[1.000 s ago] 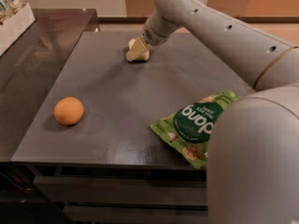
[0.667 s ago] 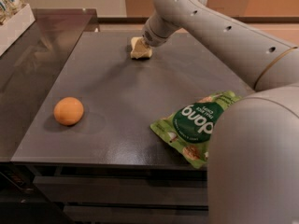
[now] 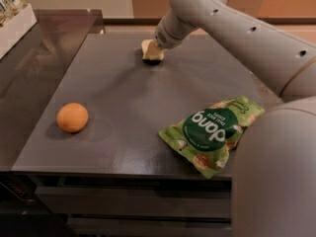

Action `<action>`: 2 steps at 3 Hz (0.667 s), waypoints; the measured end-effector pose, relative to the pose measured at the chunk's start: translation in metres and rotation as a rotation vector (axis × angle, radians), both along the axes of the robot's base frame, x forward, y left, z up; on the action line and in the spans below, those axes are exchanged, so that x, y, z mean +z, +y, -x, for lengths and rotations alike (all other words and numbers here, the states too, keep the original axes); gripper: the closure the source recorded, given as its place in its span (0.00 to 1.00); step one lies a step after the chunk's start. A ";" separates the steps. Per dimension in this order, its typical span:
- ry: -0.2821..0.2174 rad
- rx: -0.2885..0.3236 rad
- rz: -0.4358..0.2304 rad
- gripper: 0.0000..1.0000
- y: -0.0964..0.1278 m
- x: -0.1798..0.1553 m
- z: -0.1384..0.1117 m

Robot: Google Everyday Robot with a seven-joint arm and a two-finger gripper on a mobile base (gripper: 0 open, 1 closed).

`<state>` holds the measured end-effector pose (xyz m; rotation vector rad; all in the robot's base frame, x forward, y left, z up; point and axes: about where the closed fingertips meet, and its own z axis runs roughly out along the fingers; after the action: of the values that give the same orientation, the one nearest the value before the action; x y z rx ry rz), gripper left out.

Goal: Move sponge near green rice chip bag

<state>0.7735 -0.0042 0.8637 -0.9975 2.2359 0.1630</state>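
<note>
The green rice chip bag (image 3: 215,132) lies at the table's (image 3: 123,88) near edge, well apart from my gripper (image 3: 157,47), and the orange (image 3: 72,117) sits nearer the camera too. At the far end my gripper has settled onto the sponge (image 3: 149,53), which has shifted slightly beneath it. I cannot tell whether the grip has closed, and I judge the carry has yet to begin.

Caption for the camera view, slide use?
Pincer at the sponge, far across the table; green rice chip bag and orange lie nearer.
</note>
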 end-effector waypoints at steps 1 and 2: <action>-0.011 0.045 0.000 1.00 -0.018 0.024 0.020; -0.012 0.115 0.023 1.00 -0.041 0.047 0.056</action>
<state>0.7177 -0.0454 0.9102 -1.1367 2.1750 0.1820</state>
